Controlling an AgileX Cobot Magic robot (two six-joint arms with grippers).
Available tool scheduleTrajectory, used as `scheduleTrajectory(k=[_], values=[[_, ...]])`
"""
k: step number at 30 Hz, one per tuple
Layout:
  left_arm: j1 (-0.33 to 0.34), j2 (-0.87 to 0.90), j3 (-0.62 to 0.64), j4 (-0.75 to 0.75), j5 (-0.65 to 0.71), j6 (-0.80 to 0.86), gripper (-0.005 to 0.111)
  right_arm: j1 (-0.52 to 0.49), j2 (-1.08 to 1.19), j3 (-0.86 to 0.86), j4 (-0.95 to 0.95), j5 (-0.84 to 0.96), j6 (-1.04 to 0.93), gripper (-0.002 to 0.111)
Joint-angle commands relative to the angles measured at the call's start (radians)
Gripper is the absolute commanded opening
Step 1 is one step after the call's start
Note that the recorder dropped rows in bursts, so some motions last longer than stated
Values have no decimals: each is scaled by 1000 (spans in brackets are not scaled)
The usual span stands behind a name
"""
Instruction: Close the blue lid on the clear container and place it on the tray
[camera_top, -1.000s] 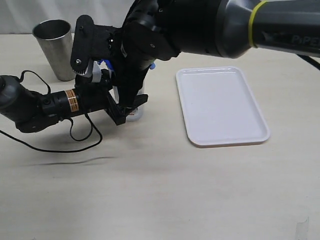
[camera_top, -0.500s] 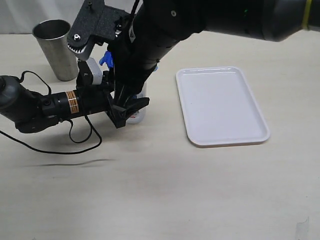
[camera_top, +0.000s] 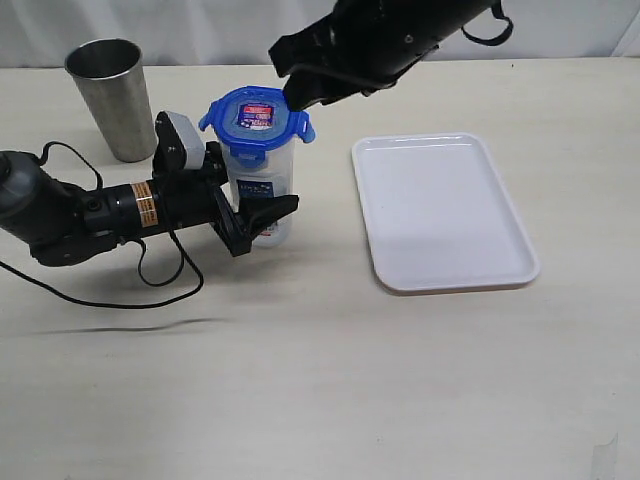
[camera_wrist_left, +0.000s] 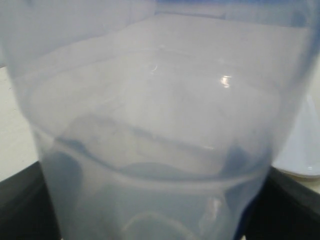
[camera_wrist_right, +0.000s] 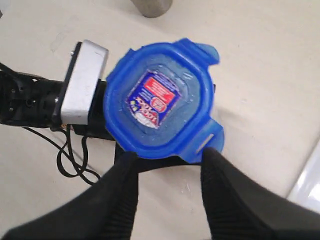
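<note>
The clear container (camera_top: 262, 190) stands upright on the table with the blue lid (camera_top: 254, 121) sitting on its mouth, label face up. The lid's flaps stick out sideways. My left gripper (camera_top: 255, 215) is shut on the container's lower body from the left; in the left wrist view the clear container (camera_wrist_left: 160, 125) fills the picture. My right gripper (camera_top: 305, 90) hangs open above and just right of the lid. From the right wrist view the blue lid (camera_wrist_right: 159, 99) lies beyond the open right gripper (camera_wrist_right: 167, 160), nothing between its fingers (camera_wrist_right: 125, 190). The white tray (camera_top: 440, 210) lies to the right, with nothing on it.
A tapered steel cup (camera_top: 108, 95) stands at the back left, behind my left arm. A black cable (camera_top: 120, 295) loops on the table under that arm. A corner of the tray (camera_wrist_left: 300, 150) shows past the container.
My right arm has lifted up and back to the right, away from the container, uncovering the lid now resting on its mouth. The left arm and container have not moved.
</note>
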Motion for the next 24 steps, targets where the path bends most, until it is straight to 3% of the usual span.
scheduleTrajectory(k=[1,6,24], values=[[-7,-1,5,15,-6,-7,0,-47,48,2,173,46,-88,38],[-7,-1,5,15,-6,-7,0,-47,102,2,299,38,-160,38],[-7,-1,5,15,-6,-7,0,-47,131,2,249,-9,-138,41]])
